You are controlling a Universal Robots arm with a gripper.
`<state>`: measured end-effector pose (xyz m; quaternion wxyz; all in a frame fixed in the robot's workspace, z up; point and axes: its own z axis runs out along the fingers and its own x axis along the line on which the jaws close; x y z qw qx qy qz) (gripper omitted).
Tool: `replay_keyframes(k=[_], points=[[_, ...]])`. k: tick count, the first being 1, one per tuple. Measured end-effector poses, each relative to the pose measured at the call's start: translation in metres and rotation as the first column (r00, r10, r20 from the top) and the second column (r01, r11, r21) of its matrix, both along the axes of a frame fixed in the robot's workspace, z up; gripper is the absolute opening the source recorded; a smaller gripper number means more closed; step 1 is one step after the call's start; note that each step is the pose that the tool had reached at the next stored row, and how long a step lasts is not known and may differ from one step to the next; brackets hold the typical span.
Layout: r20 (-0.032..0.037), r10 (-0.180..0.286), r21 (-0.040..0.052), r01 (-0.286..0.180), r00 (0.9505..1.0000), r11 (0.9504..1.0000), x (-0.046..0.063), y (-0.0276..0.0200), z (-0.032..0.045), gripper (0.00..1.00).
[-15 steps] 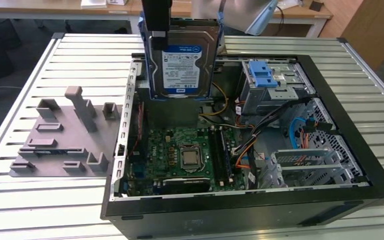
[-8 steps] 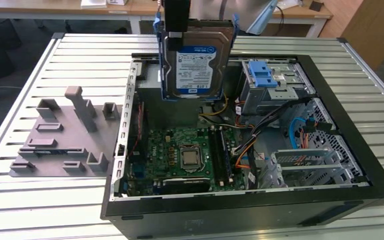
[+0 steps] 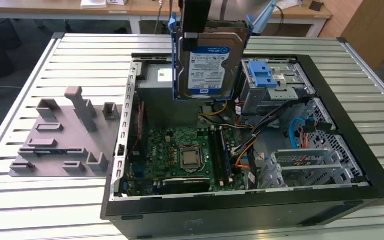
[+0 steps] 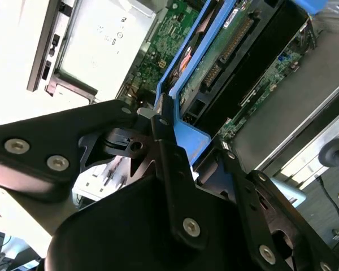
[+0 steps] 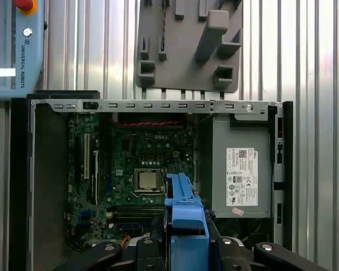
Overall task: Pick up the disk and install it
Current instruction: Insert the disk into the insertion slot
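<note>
The disk [image 3: 209,62], a silver hard drive with a blue-and-white label and blue rails, hangs upright above the back of the open computer case [image 3: 352,150]. My gripper [image 3: 195,31] holds it from above, shut on its top edge. In the second wrist view the black fingers [image 4: 164,147] clamp the blue rail [image 4: 183,141], with the disk's circuit-board side [image 4: 226,45] running away from them. In the first wrist view the blue rail [image 5: 185,212] sticks out between the fingers [image 5: 152,248], over the motherboard [image 5: 141,164]. The disk hangs beside and above the grey drive cage with a blue latch [image 3: 264,76].
A grey power supply with a white sticker [image 5: 240,175] sits in the case by the disk. Loose cables [image 3: 245,145] cross the case's middle. A grey plastic fixture with upright posts [image 3: 65,135] lies on the slatted table [image 3: 38,200] at the exterior view's left.
</note>
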<state>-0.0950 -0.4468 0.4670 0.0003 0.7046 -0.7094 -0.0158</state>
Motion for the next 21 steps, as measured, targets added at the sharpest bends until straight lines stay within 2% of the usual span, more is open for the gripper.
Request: replay_keyframes(k=[6,21], points=[[0.0,0.0,0.0,0.0,1.0,1.0,0.008,-0.0031,-0.0003,0.36],[0.0,0.0,-0.0007,0.0,1.0,1.0,0.015,-0.0197,-0.0014,0.36]])
